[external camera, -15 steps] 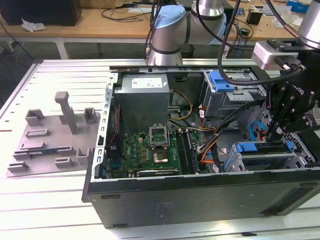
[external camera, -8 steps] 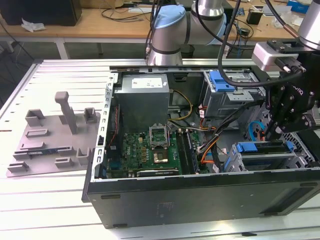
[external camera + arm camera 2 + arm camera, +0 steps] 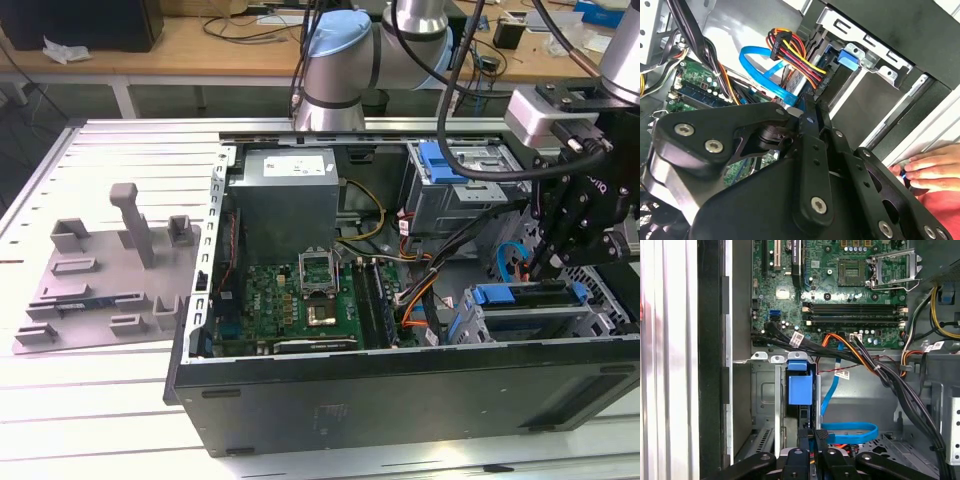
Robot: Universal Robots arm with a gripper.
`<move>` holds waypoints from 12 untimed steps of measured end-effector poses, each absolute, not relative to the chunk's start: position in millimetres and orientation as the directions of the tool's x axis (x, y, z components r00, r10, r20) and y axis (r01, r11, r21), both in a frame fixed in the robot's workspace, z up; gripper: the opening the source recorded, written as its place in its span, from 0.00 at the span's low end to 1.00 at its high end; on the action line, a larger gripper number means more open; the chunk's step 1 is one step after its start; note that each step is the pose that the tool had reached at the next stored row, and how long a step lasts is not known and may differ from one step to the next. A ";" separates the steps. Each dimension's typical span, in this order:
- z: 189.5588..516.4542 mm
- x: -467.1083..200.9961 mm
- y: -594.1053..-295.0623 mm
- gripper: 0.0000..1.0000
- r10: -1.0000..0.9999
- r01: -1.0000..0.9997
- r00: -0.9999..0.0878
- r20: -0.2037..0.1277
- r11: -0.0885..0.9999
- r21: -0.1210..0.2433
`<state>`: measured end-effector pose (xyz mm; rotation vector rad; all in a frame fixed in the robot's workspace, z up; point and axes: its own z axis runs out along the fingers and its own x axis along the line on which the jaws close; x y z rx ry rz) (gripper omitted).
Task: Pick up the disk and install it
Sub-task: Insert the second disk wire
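The disk point(image 3: 530, 295) sits in the lower drive cage at the exterior view's right end of the open computer case, with its blue bracket facing up. In the first wrist view the disk point(image 3: 800, 387) shows edge-on in its slot, under a blue tab. My black gripper point(image 3: 538, 268) hangs straight over it, shut, with its tips just above the bracket; I cannot tell whether they touch it. The gripper point(image 3: 812, 436) stays in line with the slot in the first wrist view. In the second wrist view the gripper point(image 3: 807, 107) has its fingers pressed together.
A blue data cable point(image 3: 847, 432) and a bundle of coloured power wires point(image 3: 795, 52) lie beside the cage. The motherboard point(image 3: 290, 300) fills the case middle, with the grey power supply point(image 3: 285, 190) behind it. A person's hand point(image 3: 935, 167) rests outside the case wall. A grey fixture plate point(image 3: 110, 275) lies at the exterior view's left.
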<state>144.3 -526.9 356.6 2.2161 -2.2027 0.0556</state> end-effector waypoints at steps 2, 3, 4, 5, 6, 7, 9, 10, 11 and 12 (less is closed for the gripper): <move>356.6 144.4 -526.9 0.16 -0.999 -1.000 0.006 0.037 -0.006 -0.013; 356.6 144.4 -527.0 0.16 -0.999 -1.000 0.006 0.037 -0.006 -0.013; 356.7 144.4 -527.0 0.16 -0.999 -1.000 0.006 0.037 -0.006 -0.013; 356.6 144.4 -527.1 0.16 -0.999 -1.000 0.006 0.037 -0.006 -0.013; 356.7 144.6 -527.3 0.16 -0.999 -1.000 0.006 0.037 -0.007 -0.013; 356.6 144.7 -527.4 0.16 -0.999 -1.000 0.006 0.037 -0.006 -0.013; 356.5 144.8 -527.5 0.16 -0.999 -1.000 0.006 0.037 -0.006 -0.013; 356.4 144.8 -527.5 0.16 -0.999 -1.000 0.006 0.037 -0.007 -0.013; 356.4 144.8 -527.6 0.16 -0.999 -1.000 0.006 0.037 -0.006 -0.013; 356.3 144.8 -527.6 0.16 -0.999 -1.000 0.006 0.037 -0.006 -0.013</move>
